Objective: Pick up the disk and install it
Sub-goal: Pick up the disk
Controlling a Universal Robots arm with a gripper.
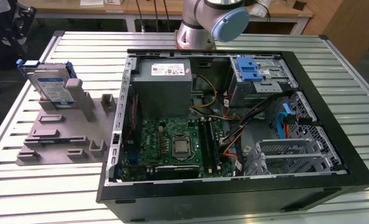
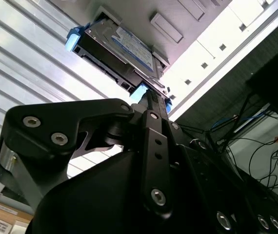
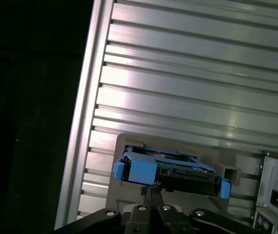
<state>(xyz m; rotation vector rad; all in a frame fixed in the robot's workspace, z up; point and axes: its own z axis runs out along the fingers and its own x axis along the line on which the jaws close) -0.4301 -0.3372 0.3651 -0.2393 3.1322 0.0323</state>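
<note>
Disk (image 1: 52, 87) upright in grey holder (image 1: 55, 150), long axis near-vertical.

arm (image 1: 193, 32): silver-grey metal, with a pale blue round cap (image 1: 231, 23)
gripper (image 2: 152, 97): chunky black link bars (image 2: 151, 156), shiny silver screws (image 2: 157, 196) all over

We see a silver table (image 1: 59, 196) made of ribbed metal slats that run from the exterior view's left to its right. Two things lie directly on it. Toward the exterior view's left, a flat grey plastic holder plate (image 1: 59, 140) with raised posts and slots rests on the slats near the table's edge. Just beside it, toward the exterior view's right, a large black computer case (image 1: 234, 193) lies on its side with its open face upward, covering most of the table. We cannot tell whether plate and case touch. In the first wrist view the slats run bare beside a corner of the plate.
</note>
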